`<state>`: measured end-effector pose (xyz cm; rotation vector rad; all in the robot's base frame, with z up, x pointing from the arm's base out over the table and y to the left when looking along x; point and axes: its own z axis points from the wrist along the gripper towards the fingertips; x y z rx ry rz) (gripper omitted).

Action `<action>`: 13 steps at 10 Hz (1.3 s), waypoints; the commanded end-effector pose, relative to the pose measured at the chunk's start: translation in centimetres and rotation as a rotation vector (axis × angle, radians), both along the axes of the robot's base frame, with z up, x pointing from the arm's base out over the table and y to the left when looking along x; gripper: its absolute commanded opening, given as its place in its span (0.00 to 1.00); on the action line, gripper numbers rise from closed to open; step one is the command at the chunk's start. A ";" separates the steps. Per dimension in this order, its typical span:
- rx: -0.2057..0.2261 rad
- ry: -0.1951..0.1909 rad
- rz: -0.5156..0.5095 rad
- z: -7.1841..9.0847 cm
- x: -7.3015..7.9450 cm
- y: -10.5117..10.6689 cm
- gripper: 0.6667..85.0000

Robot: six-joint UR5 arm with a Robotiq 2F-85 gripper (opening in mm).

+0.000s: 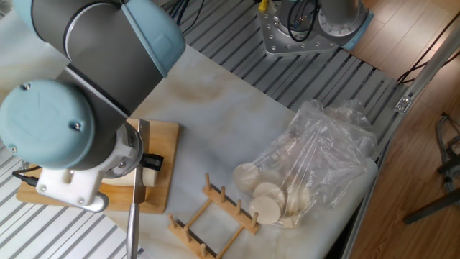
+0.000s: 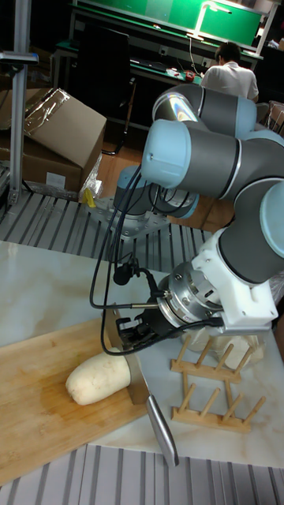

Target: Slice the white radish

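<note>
The white radish (image 2: pixel 98 378) lies on the wooden cutting board (image 2: pixel 39 414), rounded end to the left. In the fixed view the arm hides most of the radish (image 1: pixel 119 178), and only a short stub shows right of the blade. My gripper (image 2: pixel 131 331) is shut on a steel knife (image 2: pixel 136 377). The blade stands edge-down across the radish near its right end. The knife's handle (image 1: pixel 132 232) sticks out past the board's front edge. The black fingers of the gripper (image 1: pixel 149 160) clamp the blade's spine just above the radish.
A wooden peg rack (image 1: pixel 215 214) lies just right of the board (image 1: pixel 164 137). A clear plastic bag (image 1: pixel 323 147) holding pale round slices (image 1: pixel 266 201) sits at the right. A second arm's metal base (image 1: pixel 302 29) is at the back. The slatted table edge runs along the right.
</note>
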<state>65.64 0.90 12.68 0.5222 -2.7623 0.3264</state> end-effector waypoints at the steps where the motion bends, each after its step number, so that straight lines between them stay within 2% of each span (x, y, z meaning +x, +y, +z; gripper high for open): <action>1: -0.005 0.022 -0.006 0.1 -0.6 0.0 0.25; 3: -0.005 0.016 -0.007 -0.3 -0.7 0.0 0.21; 4: -0.006 0.015 -0.011 -0.3 -0.7 0.0 0.15; 5: -0.006 0.015 -0.013 -0.3 -0.8 0.0 0.13; 6: -0.015 0.009 -0.022 -0.1 -0.9 0.0 0.04; 7: -0.009 0.002 -0.018 0.2 -0.8 0.1 0.01; 9: 0.063 -0.028 -0.008 0.1 -0.7 1.0 0.01; 10: 0.103 -0.055 0.012 -0.4 -0.8 1.1 0.01; 11: 0.125 -0.067 0.039 -0.6 -0.9 0.7 0.01; 13: 0.124 -0.048 0.064 0.2 -2.0 -0.3 0.01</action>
